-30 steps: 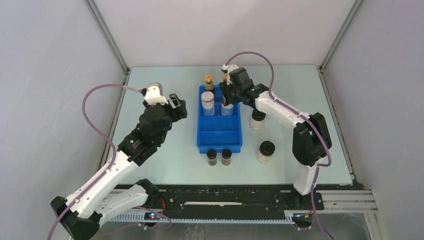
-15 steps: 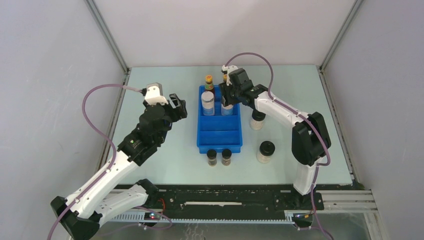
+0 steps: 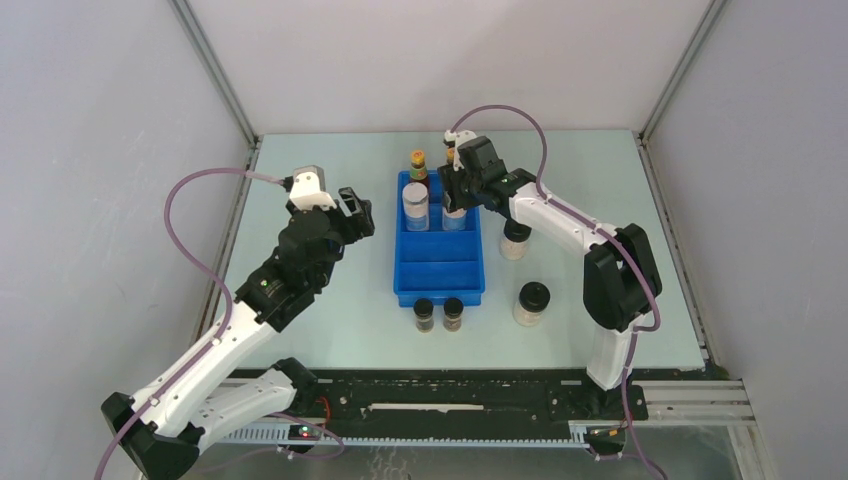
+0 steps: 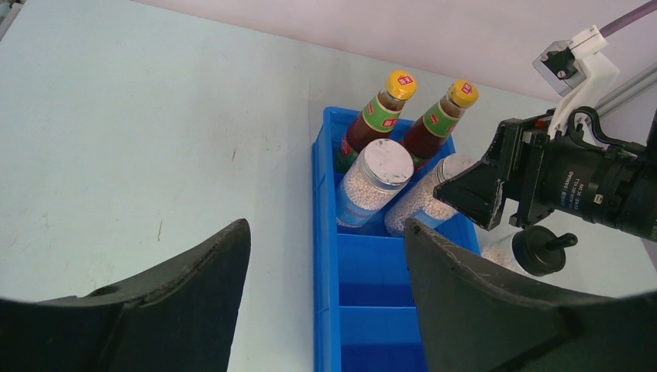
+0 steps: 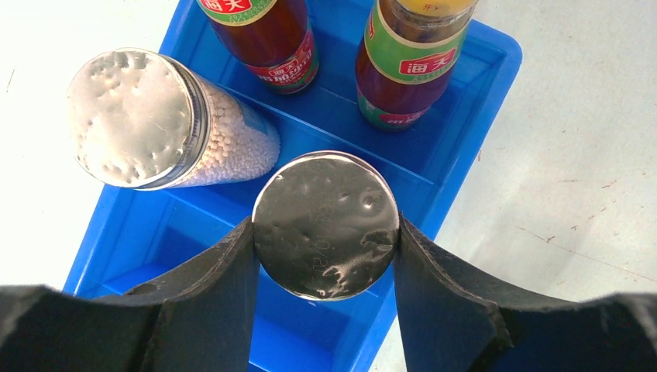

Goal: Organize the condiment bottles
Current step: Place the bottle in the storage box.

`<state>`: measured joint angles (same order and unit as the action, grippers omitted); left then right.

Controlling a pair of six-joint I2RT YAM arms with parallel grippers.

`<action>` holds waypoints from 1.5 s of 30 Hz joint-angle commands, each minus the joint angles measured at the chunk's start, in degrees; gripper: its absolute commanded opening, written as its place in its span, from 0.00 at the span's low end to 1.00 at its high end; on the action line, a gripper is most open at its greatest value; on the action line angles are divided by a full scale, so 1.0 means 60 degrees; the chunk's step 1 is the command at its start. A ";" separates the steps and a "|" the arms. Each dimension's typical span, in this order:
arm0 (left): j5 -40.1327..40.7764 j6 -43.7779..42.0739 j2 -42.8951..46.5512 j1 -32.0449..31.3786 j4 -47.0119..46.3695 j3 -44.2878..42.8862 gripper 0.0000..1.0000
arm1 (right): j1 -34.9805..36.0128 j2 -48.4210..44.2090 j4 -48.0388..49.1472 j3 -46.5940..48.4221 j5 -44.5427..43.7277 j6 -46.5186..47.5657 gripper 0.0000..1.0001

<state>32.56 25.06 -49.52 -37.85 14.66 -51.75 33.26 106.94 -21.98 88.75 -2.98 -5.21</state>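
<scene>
Right gripper (image 5: 324,232) clamps a grey-lidded jar (image 5: 325,209) by its sides, in the blue tray (image 5: 194,232), second compartment from the far end, beside its twin (image 5: 132,116). Left gripper (image 4: 325,232) hangs wide, empty, over the table (image 4: 155,116) left of the tray.

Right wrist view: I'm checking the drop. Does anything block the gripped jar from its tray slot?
Nothing visible does. The right gripper holds the jar inside the tray's second compartment, beside the other jar; the sauce bottles stand in the compartment beyond.
</scene>
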 commanded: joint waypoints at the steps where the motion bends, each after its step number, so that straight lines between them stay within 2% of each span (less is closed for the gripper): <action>1: -0.0010 0.0106 0.0067 0.0037 -0.0275 -0.0183 0.77 | -0.0105 -0.0039 0.0527 -0.0012 -0.0154 -0.0157 0.18; 17: -0.0007 0.0198 0.0151 0.0029 -0.0240 -0.0124 0.77 | -0.0093 0.0019 0.0268 0.0091 -0.0262 -0.0106 0.23; 22: -0.0006 0.0218 0.0167 0.0029 -0.0205 -0.0135 0.77 | -0.0093 0.0034 0.0235 0.0091 -0.0249 -0.0111 0.34; 26: -0.0006 0.0236 0.0165 0.0026 -0.0188 -0.0135 0.79 | -0.0079 0.0034 0.0208 0.0120 -0.0221 -0.0094 0.57; 31: -0.0006 0.0232 0.0141 0.0034 -0.0188 -0.0157 0.80 | -0.0064 0.0050 0.0177 0.0177 -0.0193 -0.0088 0.75; 45: -0.0006 0.0216 0.0074 0.0027 -0.0210 -0.0243 0.80 | -0.0038 0.0013 0.0056 0.0378 -0.0184 0.0003 0.80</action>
<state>32.56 25.54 -49.45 -37.85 14.66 -51.75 33.08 106.98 -22.04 88.75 -3.42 -5.45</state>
